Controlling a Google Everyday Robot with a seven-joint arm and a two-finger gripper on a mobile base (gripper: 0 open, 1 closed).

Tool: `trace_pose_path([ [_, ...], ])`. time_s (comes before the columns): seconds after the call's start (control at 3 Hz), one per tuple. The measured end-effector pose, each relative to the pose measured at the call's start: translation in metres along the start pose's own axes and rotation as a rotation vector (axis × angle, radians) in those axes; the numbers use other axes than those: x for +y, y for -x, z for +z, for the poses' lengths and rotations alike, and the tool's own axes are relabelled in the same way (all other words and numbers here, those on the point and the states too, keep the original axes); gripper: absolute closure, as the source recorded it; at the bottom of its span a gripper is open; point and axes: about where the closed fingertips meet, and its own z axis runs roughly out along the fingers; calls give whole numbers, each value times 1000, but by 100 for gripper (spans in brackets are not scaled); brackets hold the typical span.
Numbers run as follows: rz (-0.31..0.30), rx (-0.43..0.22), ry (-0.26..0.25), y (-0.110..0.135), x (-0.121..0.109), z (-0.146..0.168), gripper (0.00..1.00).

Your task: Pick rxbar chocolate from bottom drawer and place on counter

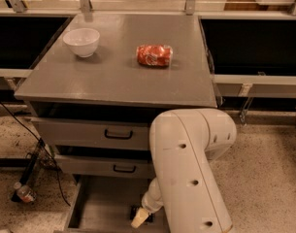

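While the pale two-finger gripper point(139, 218) hung low inside the open, deep grey bottom drawer point(96, 208), we caught the small flat black rxbar chocolate wrapper point(134, 210) only as a dark patch on the drawer floor, right against the tool's tip. We could not tell whether the tool had clamped on it or was free, as the bulky white arm point(191, 169) hid much of the drawer. Our worry was that a thin wrapper, gripped off-centre, could slip on the lift, or the rising arm could catch the shallower grey drawer point(89, 165) overhanging it. Up on the broad grey counter point(113, 79), a careless drop might nudge the white bowl point(81, 41) or the shiny red-orange soda can point(154, 55).
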Motion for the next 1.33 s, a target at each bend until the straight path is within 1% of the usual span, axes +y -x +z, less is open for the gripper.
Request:
trace_pose_path([
  [0.33,2,1,1,0,0,1,0],
  [0.67,4,-27,34,-1,-1,6,0],
  [1.0,-42,-184,191,6,16,36,0],
  [1.33,-43,-180,189,5,16,36,0],
])
